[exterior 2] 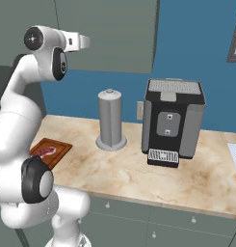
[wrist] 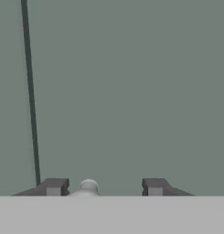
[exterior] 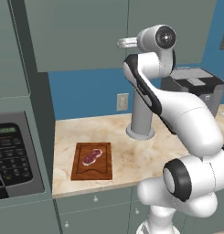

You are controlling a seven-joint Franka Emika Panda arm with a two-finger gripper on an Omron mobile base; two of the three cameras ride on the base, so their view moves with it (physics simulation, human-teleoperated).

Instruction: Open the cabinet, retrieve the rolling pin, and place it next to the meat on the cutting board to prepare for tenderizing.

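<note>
Cabinet [wrist: 131, 91] door knob [wrist: 88, 186] between tool [wrist: 104, 187] tips, hand view

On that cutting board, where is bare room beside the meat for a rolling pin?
The cutting board is bare along its near half, below the meat, which sits toward its far edge. Open counter lies between the board and the grey canister. It is crowded by the coffee machine.

On the marble counter [exterior 2: 138, 169] a grey cylinder [exterior 2: 110, 120] stands at nine o'clock of the black coffee machine [exterior 2: 172, 123], a wall outlet [exterior: 123, 101] at twelve o'clock behind them.
</note>
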